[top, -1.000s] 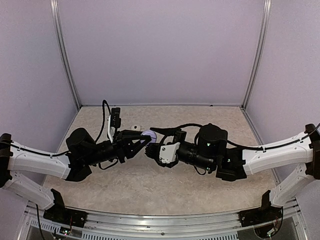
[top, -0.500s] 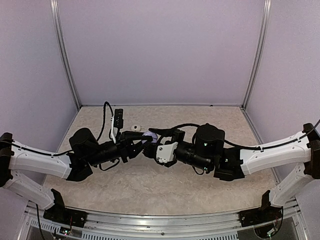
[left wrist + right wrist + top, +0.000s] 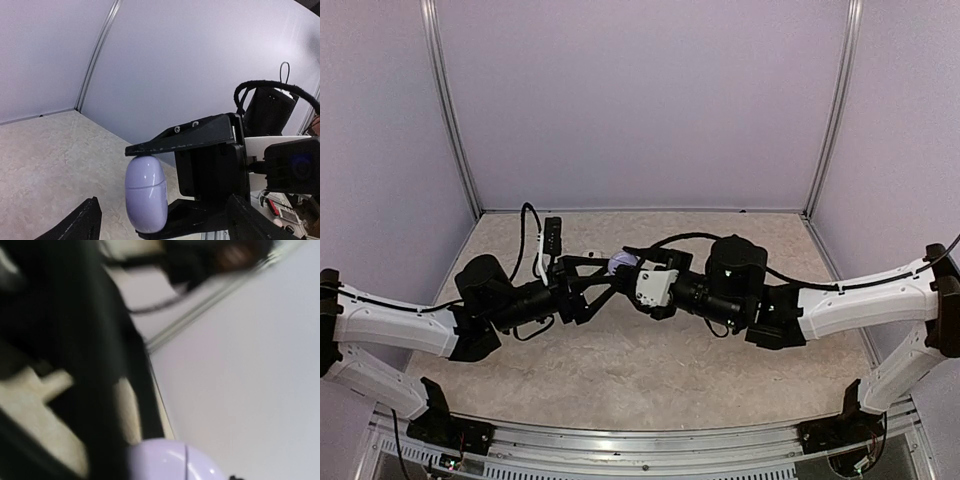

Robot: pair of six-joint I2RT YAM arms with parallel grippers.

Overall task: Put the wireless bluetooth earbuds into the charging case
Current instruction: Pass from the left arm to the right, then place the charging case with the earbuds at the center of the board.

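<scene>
Left tool [image 3: 605,278] stands with its jaws spread wide and nothing between them that it grips; its two fingers frame the charging case [image 3: 145,194] without touching it. Right tool [image 3: 628,272] pinches that case top and bottom, one finger on each end, so the lilac pebble hangs upright in the air above the tabletop [image 3: 650,370], between the two arms.

The case looks shut — a thin seam runs round its middle and no gap shows. I judge the step in hand to be getting the case settled in one tool so the other is free to work. No earbud is in either tool. A tiny pale speck [image 3: 591,252] lies on the tabletop just behind the left tool and may be one of the wireless bluetooth earbuds, though it is too small to be sure.

Next, the shut case needs setting down — probably the right tool lowering it to the tabletop while the left draws away. A smooth, rounded shell pinched at its ends could easily twist or slip.
</scene>
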